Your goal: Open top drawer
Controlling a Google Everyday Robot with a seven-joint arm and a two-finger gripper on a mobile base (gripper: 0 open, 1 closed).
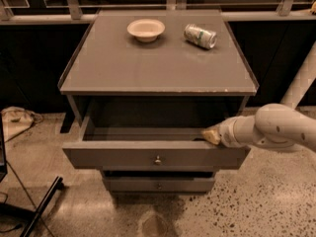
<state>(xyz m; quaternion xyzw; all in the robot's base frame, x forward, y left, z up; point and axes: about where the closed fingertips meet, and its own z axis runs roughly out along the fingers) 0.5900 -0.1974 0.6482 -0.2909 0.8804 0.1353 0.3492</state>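
Observation:
The top drawer (123,157) is a wide grey drawer with a small round metal knob (158,159) at its centre. It stands pulled out from the grey cabinet (158,68), with its dark inside showing. My gripper (211,135) comes in from the right on a white arm (276,130). It rests at the right end of the drawer front's top edge, reaching just inside the drawer. A narrower grey drawer (158,184) sits shut below.
A cream bowl (146,29) and a can lying on its side (200,36) sit on the cabinet top. A railing runs behind the cabinet. A cloth bag (15,120) and black stand legs (39,206) are on the speckled floor at the left.

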